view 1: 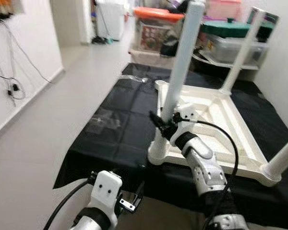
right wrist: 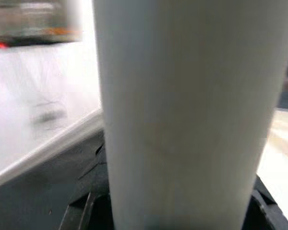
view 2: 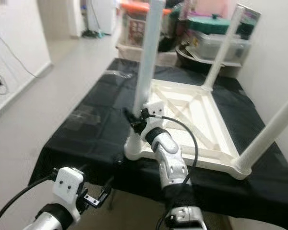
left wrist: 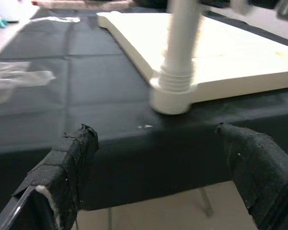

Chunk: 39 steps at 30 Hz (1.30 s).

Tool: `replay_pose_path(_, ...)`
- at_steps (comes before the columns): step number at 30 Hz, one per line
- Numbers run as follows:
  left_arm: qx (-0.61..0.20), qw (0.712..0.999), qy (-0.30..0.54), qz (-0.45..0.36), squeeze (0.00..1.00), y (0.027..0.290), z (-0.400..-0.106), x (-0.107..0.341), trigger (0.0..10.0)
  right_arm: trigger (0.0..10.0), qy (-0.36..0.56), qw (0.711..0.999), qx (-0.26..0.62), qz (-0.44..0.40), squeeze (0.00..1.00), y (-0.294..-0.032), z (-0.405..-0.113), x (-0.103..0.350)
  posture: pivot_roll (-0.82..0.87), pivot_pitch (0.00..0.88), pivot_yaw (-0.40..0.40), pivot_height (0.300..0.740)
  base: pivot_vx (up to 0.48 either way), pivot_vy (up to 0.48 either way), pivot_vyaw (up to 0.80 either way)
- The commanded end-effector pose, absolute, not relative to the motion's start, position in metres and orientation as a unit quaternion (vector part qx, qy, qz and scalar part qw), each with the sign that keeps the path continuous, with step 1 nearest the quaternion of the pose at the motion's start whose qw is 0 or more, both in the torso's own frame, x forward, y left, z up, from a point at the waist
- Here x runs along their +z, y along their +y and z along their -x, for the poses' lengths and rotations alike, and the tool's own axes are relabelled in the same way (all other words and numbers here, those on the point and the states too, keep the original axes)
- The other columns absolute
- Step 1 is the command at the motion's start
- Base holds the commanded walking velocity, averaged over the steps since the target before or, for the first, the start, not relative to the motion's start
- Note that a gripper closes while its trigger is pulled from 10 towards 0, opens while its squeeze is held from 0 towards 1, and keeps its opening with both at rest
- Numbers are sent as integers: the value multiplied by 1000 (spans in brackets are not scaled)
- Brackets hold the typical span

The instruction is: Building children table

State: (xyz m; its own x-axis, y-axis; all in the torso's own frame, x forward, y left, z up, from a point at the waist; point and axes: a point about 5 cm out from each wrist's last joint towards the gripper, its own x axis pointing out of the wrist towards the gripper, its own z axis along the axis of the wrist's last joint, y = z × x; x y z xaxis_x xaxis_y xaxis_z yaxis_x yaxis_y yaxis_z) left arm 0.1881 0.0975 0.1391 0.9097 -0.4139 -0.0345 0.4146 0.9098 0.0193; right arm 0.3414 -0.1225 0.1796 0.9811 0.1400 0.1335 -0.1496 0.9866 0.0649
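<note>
- Eye views: a white table top (view 1: 230, 125) lies upside down on a black cloth (view 1: 116, 125) that covers a stand. Three legs stand up from its corners. The right gripper (view 1: 164, 123) is clamped around the near leg (view 1: 181, 62), low on the tube, just above its socket
- Eye views: the left gripper (view 1: 129, 199) is in front of the cloth's near edge, apart from the table. Storage boxes (view 1: 156, 28) are stacked at the far end of the cloth
- Left wrist view: the two black fingers (left wrist: 67, 163) are spread wide with nothing between them. Beyond them sits the leg's ribbed base (left wrist: 175, 81) in its corner socket
- Right wrist view: the white leg (right wrist: 187, 115) stands close up, blurred; the fingers seem to hug its sides
</note>
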Motion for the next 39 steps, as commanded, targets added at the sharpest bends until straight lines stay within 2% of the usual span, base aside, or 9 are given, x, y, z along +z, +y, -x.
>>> replay_pose_path(1, -214, 976, 19, -17, 0, 97, -190, 136, 10000, 0, -26, 997, -60, -32, 0, -150, -332, 165, 230, 34, -86, 740, 0, 0, 0)
replay_pose_path(9, -212, 977, 18, -12, 0, 95, -187, 138, 10000, 118, 34, 984, -131, -112, 0, -104, -322, 159, 237, 43, -97, 740, 0, 0, 0)
replay_pose_path(10, -213, 977, 18, -12, 0, 95, -186, 137, 10000, 10000, 42, 987, -102, -119, 0, -95, -323, 158, 238, 43, -97, 740, 0, 0, 0)
replay_pose_path(16, -215, 976, 20, -8, 0, 93, -184, 137, 10000, 10000, 47, 991, -38, -119, 0, -79, -323, 158, 236, 47, -100, 740, 0, 0, 0)
replay_pose_path(17, -215, 976, 20, -8, 0, 93, -184, 137, 10000, 10000, 28, 992, -26, -121, 1000, -81, -323, 161, 238, 47, -103, 740, 0, 0, 0)
replay_pose_path(22, -215, 976, 20, -8, 0, 93, -183, 138, 10000, 10000, 1, 992, -5, -123, 1000, -91, -331, 168, 239, 50, -103, 740, 0, 0, 0)
replay_pose_path(23, -216, 976, 20, -7, 0, 93, -182, 138, 10000, 10000, -12, 992, 21, -127, 0, -96, -340, 174, 239, 51, -104, 740, 0, 0, 0)
replay_pose_path(27, -216, 976, 20, -6, 0, 92, -180, 138, 10000, 10000, -44, 982, 117, -140, 0, -107, -357, 190, 243, 54, -105, 740, 0, 0, 0)
replay_pose_path(39, -226, 974, 18, 0, 0, 90, -175, 142, 10000, 10000, 12, 852, 517, -80, 0, -114, -363, 204, 255, 71, -116, 740, 0, 0, 0)
